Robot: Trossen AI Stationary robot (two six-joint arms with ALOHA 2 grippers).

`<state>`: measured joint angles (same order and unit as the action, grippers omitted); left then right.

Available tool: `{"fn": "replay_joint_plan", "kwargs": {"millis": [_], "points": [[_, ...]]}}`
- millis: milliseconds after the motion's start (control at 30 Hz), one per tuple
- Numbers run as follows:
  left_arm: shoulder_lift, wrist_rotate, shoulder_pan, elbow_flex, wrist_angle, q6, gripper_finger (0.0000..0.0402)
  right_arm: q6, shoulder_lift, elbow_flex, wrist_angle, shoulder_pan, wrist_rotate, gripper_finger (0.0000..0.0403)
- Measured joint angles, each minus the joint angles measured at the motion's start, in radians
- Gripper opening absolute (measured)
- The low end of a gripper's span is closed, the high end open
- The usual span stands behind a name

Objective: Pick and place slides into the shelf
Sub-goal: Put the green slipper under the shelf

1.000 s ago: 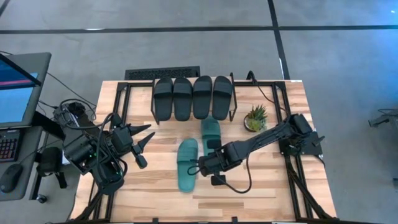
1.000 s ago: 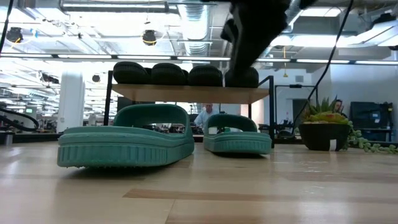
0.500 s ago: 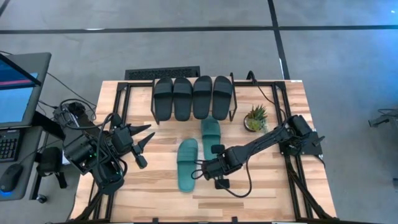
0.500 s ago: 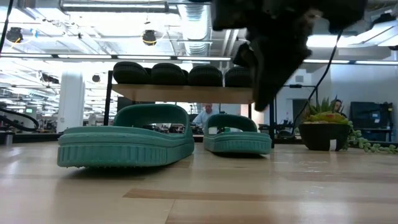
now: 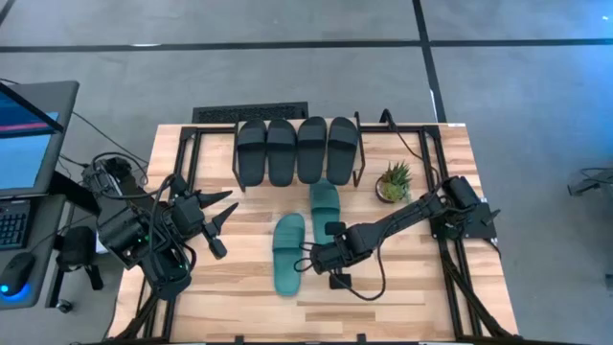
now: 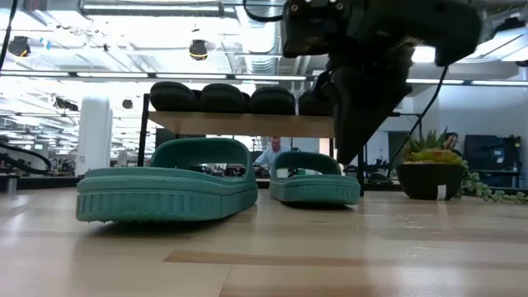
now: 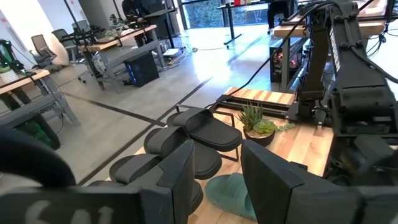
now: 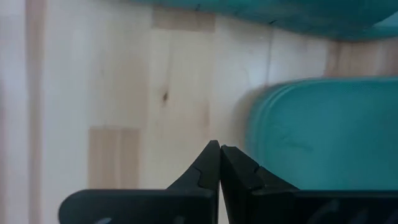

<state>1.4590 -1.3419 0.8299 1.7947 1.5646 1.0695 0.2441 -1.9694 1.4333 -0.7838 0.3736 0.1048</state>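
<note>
Four black slides (image 5: 297, 149) lie side by side on the shelf's plank top (image 6: 247, 124) at the far side. Two teal slides lie sole down on the table: the near one (image 5: 289, 254) and the far one (image 5: 325, 203). My right gripper (image 5: 308, 261) is shut and empty, low over bare wood just to the right of the near teal slide (image 8: 323, 130); it also shows in the low view (image 6: 345, 153). My left gripper (image 5: 222, 216) waits open and empty at the table's left, pointing toward the shelf (image 7: 205, 134).
A small potted plant (image 5: 394, 182) stands right of the shelf. Black metal frames (image 5: 182, 153) run along the table's left and right sides. Bare tabletop (image 5: 383, 307) lies near the front edge. A monitor and keyboard (image 5: 19, 163) stand off the table's left.
My right gripper has come down. Both teal slides have stayed where they were.
</note>
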Motion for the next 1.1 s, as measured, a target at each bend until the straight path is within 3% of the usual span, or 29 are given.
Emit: {"fn": "replay_joint_plan", "kwargs": {"millis": [767, 1100], "points": [[0.000, -0.006, 0.000, 0.000, 0.006, -0.008, 0.0122, -0.105, 0.000, 0.000, 0.030, -0.038, 0.007, 0.0002], [0.000, -0.007, 0.000, 0.000, 0.006, -0.009, 0.0122, -0.121, 0.000, 0.000, 0.032, -0.055, 0.002, 0.0071]]}}
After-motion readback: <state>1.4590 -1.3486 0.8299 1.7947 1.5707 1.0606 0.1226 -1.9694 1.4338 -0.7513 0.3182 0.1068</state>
